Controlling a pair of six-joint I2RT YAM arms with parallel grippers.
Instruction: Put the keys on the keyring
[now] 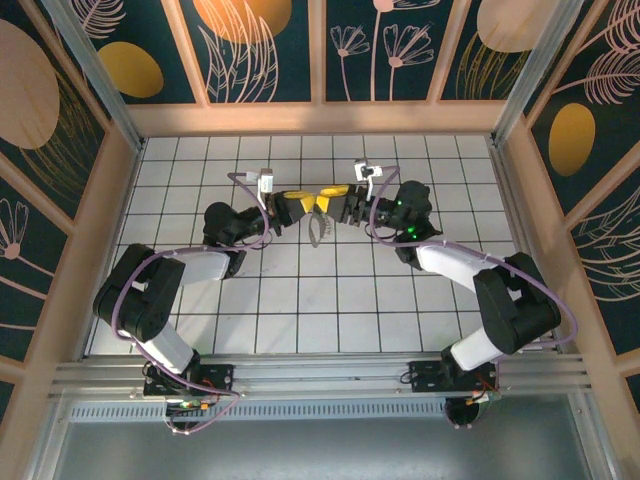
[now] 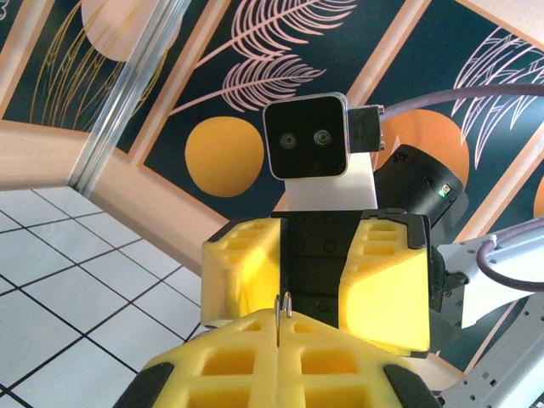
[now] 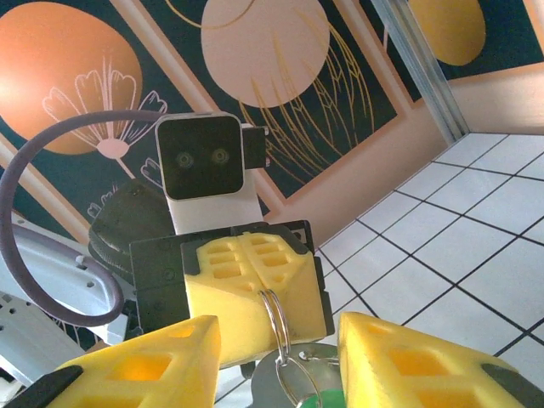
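My left gripper [image 2: 279, 330] is shut on the keyring [image 2: 286, 304], whose thin double wire edge sticks up from the seam of its yellow pads. In the right wrist view the keyring [image 3: 277, 313] hangs down out of the left gripper's closed yellow fingers [image 3: 246, 293]. Below it dangles a silvery key piece [image 3: 285, 378] with a green head [image 3: 327, 399] at the frame's bottom edge. My right gripper [image 3: 276, 331] faces the left one, open, its fingers either side of the hanging ring and key without touching. From above, both grippers [image 1: 305, 206] [image 1: 335, 203] meet over mid-table, the ring [image 1: 316, 232] dangling beneath.
The white tiled floor [image 1: 300, 300] spreads under the arms. Wooden rails and patterned walls [image 1: 320, 50] enclose it on three sides. Purple cables [image 1: 250, 235] loop off both wrists.
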